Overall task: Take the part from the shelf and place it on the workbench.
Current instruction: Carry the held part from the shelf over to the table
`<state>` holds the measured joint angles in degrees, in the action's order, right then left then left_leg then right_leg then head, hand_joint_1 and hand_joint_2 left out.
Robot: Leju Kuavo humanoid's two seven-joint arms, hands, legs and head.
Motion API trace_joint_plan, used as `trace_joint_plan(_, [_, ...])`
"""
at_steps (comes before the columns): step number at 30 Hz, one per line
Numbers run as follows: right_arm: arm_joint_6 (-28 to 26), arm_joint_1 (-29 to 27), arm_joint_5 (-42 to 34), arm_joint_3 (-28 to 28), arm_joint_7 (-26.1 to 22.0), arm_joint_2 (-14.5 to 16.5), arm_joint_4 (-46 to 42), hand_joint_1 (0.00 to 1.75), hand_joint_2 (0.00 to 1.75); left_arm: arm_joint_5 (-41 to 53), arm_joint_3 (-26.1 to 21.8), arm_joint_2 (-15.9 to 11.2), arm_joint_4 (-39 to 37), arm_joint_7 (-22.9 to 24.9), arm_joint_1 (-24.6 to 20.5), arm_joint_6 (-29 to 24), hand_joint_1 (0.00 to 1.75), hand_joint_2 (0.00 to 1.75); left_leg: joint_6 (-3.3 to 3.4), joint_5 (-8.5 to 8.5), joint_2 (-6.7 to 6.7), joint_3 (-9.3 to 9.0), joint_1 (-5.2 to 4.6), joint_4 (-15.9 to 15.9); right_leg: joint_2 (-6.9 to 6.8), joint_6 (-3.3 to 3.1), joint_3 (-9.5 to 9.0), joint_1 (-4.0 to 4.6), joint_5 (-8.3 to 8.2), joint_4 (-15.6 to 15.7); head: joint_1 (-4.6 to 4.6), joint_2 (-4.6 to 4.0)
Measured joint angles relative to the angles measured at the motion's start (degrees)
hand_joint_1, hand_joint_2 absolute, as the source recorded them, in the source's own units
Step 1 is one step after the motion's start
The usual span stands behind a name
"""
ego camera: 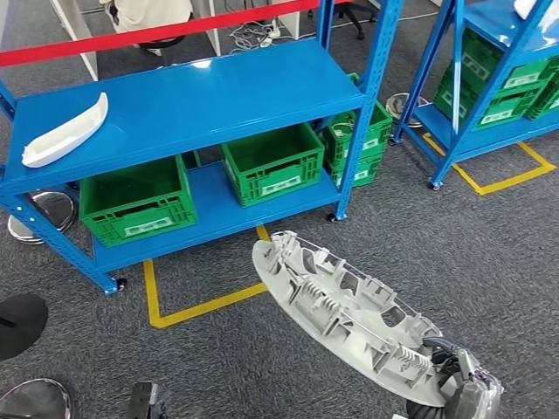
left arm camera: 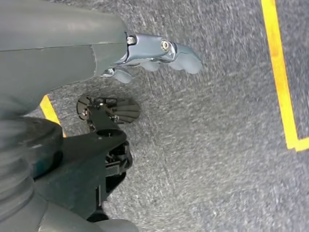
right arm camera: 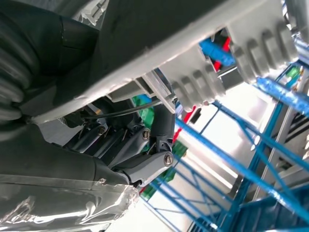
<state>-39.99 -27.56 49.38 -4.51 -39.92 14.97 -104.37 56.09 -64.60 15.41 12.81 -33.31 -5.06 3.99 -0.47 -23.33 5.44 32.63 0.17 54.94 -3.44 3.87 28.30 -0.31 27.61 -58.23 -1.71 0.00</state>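
Note:
A long grey ribbed plastic part (ego camera: 342, 310) hangs over the carpet at the lower right of the head view, its ribbed side up. My right hand (ego camera: 455, 384) grips it at its near end. In the right wrist view the same part (right arm camera: 204, 53) runs close across the picture, with my right hand's dark fingers (right arm camera: 146, 145) curled under it. My left hand (left arm camera: 153, 55) hangs over the grey carpet, fingers loosely extended, holding nothing. A second, white curved part (ego camera: 65, 131) lies on the left of the blue shelf's top board (ego camera: 197, 100).
Green crates (ego camera: 138, 201) (ego camera: 273, 161) sit on the blue shelf's lower board, with more stacked at its right end (ego camera: 355, 140). A second blue rack (ego camera: 487, 78) holding green crates stands at the right. Yellow floor tape (ego camera: 197, 305) marks the carpet. A person sits behind the shelf (ego camera: 151, 13).

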Motion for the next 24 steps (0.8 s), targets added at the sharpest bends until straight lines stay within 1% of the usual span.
trace_joint_plan(1, [-0.01, -0.08, -0.08, 0.08, 0.01, 0.04, -0.15, 1.75, 1.75, 0.11, 0.11, 0.05, 0.00, -0.12, -0.03, 0.03, 0.00, 1.75, -0.29, 0.34, 0.49, 0.16, -0.05, 0.15, -0.33, -0.36, -0.97, 0.23, 0.67, 1.93, -0.01, 0.00])
trace_joint_plan(2, [-0.01, -0.22, -0.21, 0.16, 0.00, 0.09, -0.31, 1.75, 1.75, 0.22, 0.24, 0.13, 0.00, -0.22, -0.05, 0.07, 0.00, 1.75, -0.58, 0.70, 1.00, 0.23, 0.00, 0.22, 0.04, -0.93, -0.75, 0.40, 0.70, 2.51, -0.06, 0.00])
trace_joint_plan(3, [-0.01, -0.42, -0.34, 0.26, 0.00, 0.15, -0.46, 1.75, 1.75, 0.33, 0.38, 0.21, 0.00, -0.33, -0.06, 0.10, 0.00, 1.75, -0.87, 0.78, 1.21, 0.37, 0.10, 0.30, 0.53, -1.47, -0.19, 0.34, 0.34, 2.41, -0.08, 0.00])
trace_joint_plan(4, [-0.01, -0.57, -0.47, 0.38, 0.00, 0.21, -0.63, 1.75, 1.75, 0.43, 0.51, 0.29, 0.00, -0.43, -0.05, 0.16, 0.00, 1.75, -1.18, 0.06, 0.63, 0.66, 0.23, 0.75, 1.08, -2.01, 0.28, 0.29, -0.07, 2.41, -0.12, 0.00])
trace_joint_plan(5, [-0.01, -0.68, -0.55, 0.49, 0.01, 0.28, -0.76, 1.75, 1.75, 0.55, 0.63, 0.36, 0.00, -0.52, -0.02, 0.22, 0.00, 1.75, -1.47, -1.65, -0.56, 1.23, 0.34, 2.12, 1.60, -2.62, 0.78, 0.19, -0.63, 2.43, -0.20, 0.00])
trace_joint_plan(6, [-0.01, -0.74, -0.58, 0.59, 0.01, 0.37, -0.90, 1.75, 1.75, 0.67, 0.73, 0.39, 0.00, -0.62, 0.02, 0.29, 0.00, 1.75, -1.69, -4.22, -2.13, 2.16, 0.41, 4.72, 2.17, -3.12, 1.31, 0.09, -1.26, 2.45, -0.32, 0.00])
trace_joint_plan(7, [-0.01, -0.75, -0.60, 0.68, 0.02, 0.43, -0.98, 1.75, 1.75, 0.76, 0.79, 0.40, 0.00, -0.68, 0.06, 0.36, 0.00, 1.75, -1.82, -7.13, -3.65, 3.28, 0.43, 8.40, 2.80, -3.44, 2.06, 0.11, -1.92, 2.40, -0.50, 0.00])
trace_joint_plan(8, [-0.01, -0.77, -0.59, 0.76, 0.02, 0.48, -1.02, 1.75, 1.75, 0.84, 0.81, 0.40, 0.00, -0.72, 0.10, 0.39, 0.00, 1.75, -1.85, -9.54, -4.53, 4.38, 0.41, 12.39, 3.47, -3.60, 2.90, 0.15, -2.60, 2.33, -0.58, 0.00])
trace_joint_plan(9, [-0.01, -0.79, -0.59, 0.85, 0.01, 0.51, -1.04, 1.75, 1.75, 0.86, 0.83, 0.39, 0.00, -0.75, 0.12, 0.42, 0.00, 1.75, -1.80, -10.86, -4.97, 5.01, 0.36, 15.42, 4.18, -3.62, 3.75, 0.20, -3.22, 2.25, -0.66, 0.00])
trace_joint_plan(10, [-0.01, -0.81, -0.60, 0.96, 0.01, 0.54, -1.05, 1.75, 1.75, 0.88, 0.84, 0.38, 0.00, -0.77, 0.12, 0.43, 0.00, 1.75, -1.69, -10.95, -5.17, 4.85, 0.32, 16.71, 4.87, -3.58, 4.59, 0.25, -3.80, 2.13, -0.68, 0.00])
trace_joint_plan(11, [-0.01, -0.85, -0.59, 1.05, 0.01, 0.55, -1.05, 1.75, 1.75, 0.90, 0.86, 0.38, 0.00, -0.80, 0.10, 0.44, 0.00, 1.75, -1.54, -9.92, -5.31, 3.65, 0.30, 15.83, 5.58, -3.52, 5.41, 0.26, -4.38, 2.00, -0.67, 0.00])
trace_joint_plan(12, [-0.01, -0.91, -0.57, 1.13, 0.01, 0.57, -1.09, 1.75, 1.75, 0.93, 0.90, 0.39, 0.00, -0.86, 0.07, 0.45, 0.00, 1.75, -1.39, -8.28, -5.69, 1.42, 0.32, 12.89, 6.31, -3.39, 6.20, 0.22, -4.96, 1.84, -0.68, 0.00])
trace_joint_plan(13, [-0.01, -0.99, -0.57, 1.19, 0.01, 0.61, -1.17, 1.75, 1.75, 0.99, 0.96, 0.43, 0.00, -0.91, 0.02, 0.45, 0.00, 1.75, -1.25, -6.89, -6.72, -1.35, 0.41, 8.89, 7.00, -3.20, 6.95, 0.19, -5.52, 1.68, -0.69, 0.00])
trace_joint_plan(14, [-0.01, -1.06, -0.58, 1.27, 0.02, 0.67, -1.30, 1.75, 1.75, 1.05, 1.04, 0.50, 0.00, -0.98, -0.04, 0.46, 0.00, 1.75, -1.10, -6.07, -7.97, -3.95, 0.54, 4.76, 7.66, -2.93, 7.67, 0.22, -6.08, 1.48, -0.71, 0.00])
trace_joint_plan(15, [-0.02, -1.14, -0.67, 1.36, 0.02, 0.75, -1.47, 1.75, 1.75, 1.09, 1.12, 0.59, 0.00, -1.04, -0.09, 0.46, 0.00, 1.75, -0.96, -5.78, -9.03, -5.68, 0.61, 1.79, 8.24, -2.61, 8.24, 0.24, -6.70, 1.36, -0.73, 0.00])
trace_joint_plan(16, [-0.02, -1.22, -0.83, 1.44, 0.03, 0.81, -1.63, 1.75, 1.75, 1.13, 1.18, 0.67, 0.00, -1.07, -0.12, 0.46, 0.00, 1.75, -0.81, -5.91, -9.69, -6.45, 0.61, 0.24, 8.73, -2.26, 8.66, 0.27, -7.29, 1.34, -0.76, 0.00])
trace_joint_plan(17, [-0.03, -1.31, -1.04, 1.50, 0.03, 0.86, -1.75, 1.75, 1.75, 1.14, 1.21, 0.74, 0.00, -1.09, -0.13, 0.46, 0.00, 1.75, -0.57, -5.88, -9.51, -6.43, 0.52, -0.16, 9.25, -1.88, 8.97, 0.27, -7.91, 1.39, -0.77, 0.00])
trace_joint_plan(18, [-0.03, -1.41, -1.26, 1.55, 0.03, 0.87, -1.82, 1.75, 1.75, 1.13, 1.22, 0.81, 0.00, -1.09, -0.12, 0.45, 0.00, 1.75, -0.23, -5.57, -8.84, -6.00, 0.52, 0.06, 9.63, -1.53, 9.20, 0.16, -8.38, 1.49, -0.77, 0.00])
trace_joint_plan(19, [-0.03, -1.54, -1.45, 1.58, 0.03, 0.87, -1.87, 1.75, 1.75, 1.13, 1.22, 0.85, 0.00, -1.09, -0.15, 0.45, 0.00, 1.75, 0.20, -5.17, -8.16, -5.61, 0.51, 0.14, 9.15, -1.21, 9.54, 0.15, -7.98, 1.20, -0.71, 0.01])
trace_joint_plan(20, [-0.02, -1.63, -1.55, 1.62, 0.03, 0.87, -1.91, 1.75, 1.75, 1.12, 1.23, 0.87, 0.00, -1.09, -0.16, 0.44, 0.00, 1.75, 0.73, -4.66, -7.38, -5.13, 0.48, 0.18, 8.08, -0.93, 10.16, 0.15, -6.48, 0.03, -0.51, 0.01])
trace_joint_plan(21, [-0.02, -1.64, -1.60, 1.65, 0.03, 0.87, -1.95, 1.75, 1.75, 1.11, 1.23, 0.89, 0.00, -1.09, -0.15, 0.44, 0.00, 1.75, 1.17, -4.09, -6.59, -4.55, 0.48, 0.15, 6.63, -0.69, 10.98, 0.13, -3.93, -2.29, -0.32, 0.01])
trace_joint_plan(22, [-0.01, -1.64, -1.63, 1.67, 0.03, 0.87, -1.98, 1.75, 1.75, 1.11, 1.23, 0.85, 0.00, -1.09, -0.12, 0.44, 0.00, 1.75, 1.44, -3.51, -5.85, -3.92, 0.31, 0.18, 5.10, -0.46, 11.97, 0.13, -0.70, -5.80, -0.14, 0.01])
trace_joint_plan(23, [-0.01, -1.59, -1.64, 1.67, 0.03, 0.87, -1.99, 1.75, 1.75, 1.11, 1.23, 0.83, 0.00, -1.09, -0.07, 0.44, 0.00, 1.75, 1.61, -2.91, -5.05, -3.19, 0.18, 0.22, 4.29, -0.24, 12.92, 0.03, 2.14, -9.88, 0.00, 0.00])
trace_joint_plan(24, [-0.01, -1.54, -1.66, 1.69, 0.03, 0.87, -1.99, 1.75, 1.75, 1.11, 1.23, 0.78, 0.00, -1.09, -0.02, 0.44, 0.00, 1.75, 1.60, -2.28, -4.24, -2.38, 0.10, 0.27, 3.96, -0.03, 13.40, -0.09, 3.75, -13.57, 0.01, 0.00])
